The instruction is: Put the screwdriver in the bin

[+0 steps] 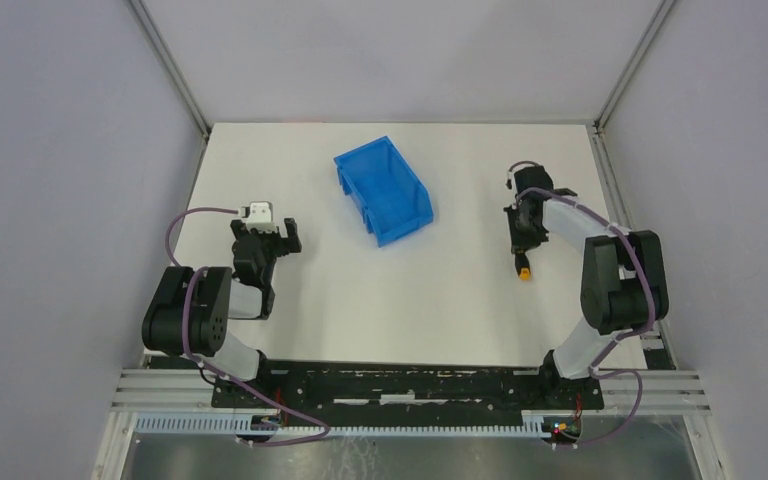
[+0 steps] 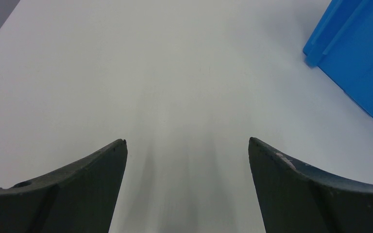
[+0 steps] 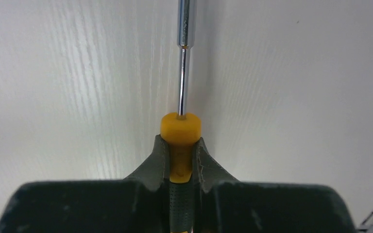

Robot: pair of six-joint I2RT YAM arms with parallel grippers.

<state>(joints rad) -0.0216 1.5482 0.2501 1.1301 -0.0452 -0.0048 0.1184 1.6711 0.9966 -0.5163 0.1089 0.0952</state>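
Right of the bin [image 1: 385,187], the right fingers [image 3: 156,162] pinch the screwdriver [image 3: 180,127] by its handle, a grip only the wrist view shows; the overhead view shows just part of the black handle and its orange butt. Left of the bin, the left fingers [image 2: 90,167] stand spread over the tabletop [image 2: 175,73].

1. One bright blue plastic bin [image 1: 384,190], the only container in view.
2. One screwdriver [image 3: 180,127], with an orange-and-black handle and a thin silver shaft.
3. Two robot arms: the left arm [image 1: 195,310] and the right arm [image 1: 620,280].
4. Two tools, one per arm: the left tool [image 2: 187,145] and the right tool [image 3: 180,145].
5. Four dark fingers [image 2: 77,194] in all, two on each tool.
6. One white desk [image 1: 440,310].
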